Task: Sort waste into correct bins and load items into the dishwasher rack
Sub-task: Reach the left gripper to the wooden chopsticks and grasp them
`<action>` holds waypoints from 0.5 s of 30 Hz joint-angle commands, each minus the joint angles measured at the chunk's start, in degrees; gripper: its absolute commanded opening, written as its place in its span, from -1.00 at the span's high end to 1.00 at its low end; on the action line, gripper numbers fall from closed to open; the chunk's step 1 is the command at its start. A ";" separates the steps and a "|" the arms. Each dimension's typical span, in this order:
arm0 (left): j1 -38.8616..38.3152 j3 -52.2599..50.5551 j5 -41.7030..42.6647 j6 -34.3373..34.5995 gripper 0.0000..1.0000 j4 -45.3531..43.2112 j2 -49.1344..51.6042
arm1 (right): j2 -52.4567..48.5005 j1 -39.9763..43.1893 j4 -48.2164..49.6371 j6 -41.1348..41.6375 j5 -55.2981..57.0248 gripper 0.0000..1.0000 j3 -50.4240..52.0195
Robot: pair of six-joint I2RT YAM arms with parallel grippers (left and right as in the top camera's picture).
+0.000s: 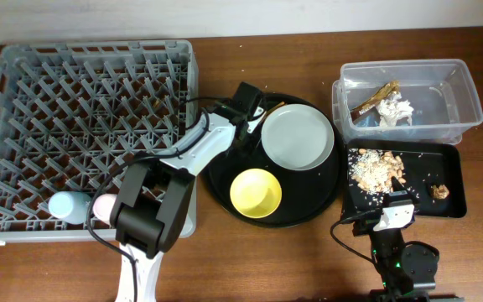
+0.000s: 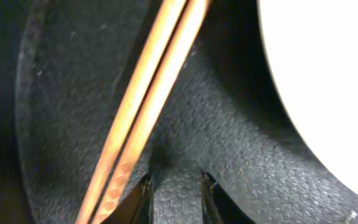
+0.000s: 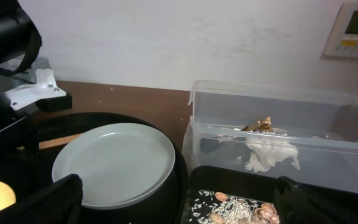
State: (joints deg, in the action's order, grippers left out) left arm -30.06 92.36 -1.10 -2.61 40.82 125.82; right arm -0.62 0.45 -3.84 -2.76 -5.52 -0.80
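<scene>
Overhead view: the dishwasher rack is occupying the left of the bench. A small blue cup and a small pink cup are lying side by side at its near edge.

The left arm is reaching to the far rim of the round black tray. In the left wrist view, the left gripper is hanging low over the tray's textured surface. Its fingers are standing apart and gripping nothing. The wooden chopsticks are lying on the tray, passing just beside the left-hand tip.

The pale grey plate and yellow bowl are sitting on that tray.

The clear tub is holding the brown strip and the white napkin. The black rectangular tray is carrying the crumbly food scraps.

The right gripper is sitting at that tray's near edge, spread wide and empty.
</scene>
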 commanded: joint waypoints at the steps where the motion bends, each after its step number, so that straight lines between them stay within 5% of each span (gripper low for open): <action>1: -0.13 1.57 8.85 -0.90 0.48 5.38 2.73 | 0.31 0.37 0.02 0.70 -0.26 -0.97 0.48; 4: 0.96 5.05 8.41 -0.90 0.61 8.59 2.73 | 0.31 0.37 0.00 0.70 -0.26 -0.97 0.48; 5: 1.44 8.31 8.39 -0.90 0.08 11.78 2.73 | 0.31 0.37 0.00 0.70 -0.26 -0.97 0.48; 8: 2.25 14.51 8.39 -2.16 -0.23 15.85 2.73 | 0.31 0.37 0.00 0.70 -0.26 -0.97 0.48; 11: 3.69 14.73 8.17 -5.66 -0.19 14.19 3.13 | 0.31 0.37 0.00 0.70 -0.26 -0.97 0.48; 13: 4.09 14.71 8.20 -7.41 0.07 13.92 4.55 | 0.31 0.37 0.02 0.70 -0.26 -0.97 0.48; 15: 3.93 14.60 8.26 -7.41 0.13 13.90 6.29 | 0.31 0.37 0.00 0.70 -0.26 -0.97 0.48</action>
State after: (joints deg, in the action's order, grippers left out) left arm -26.15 106.28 6.26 -8.08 54.81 128.92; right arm -0.62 0.45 -3.84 -2.74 -5.52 -0.80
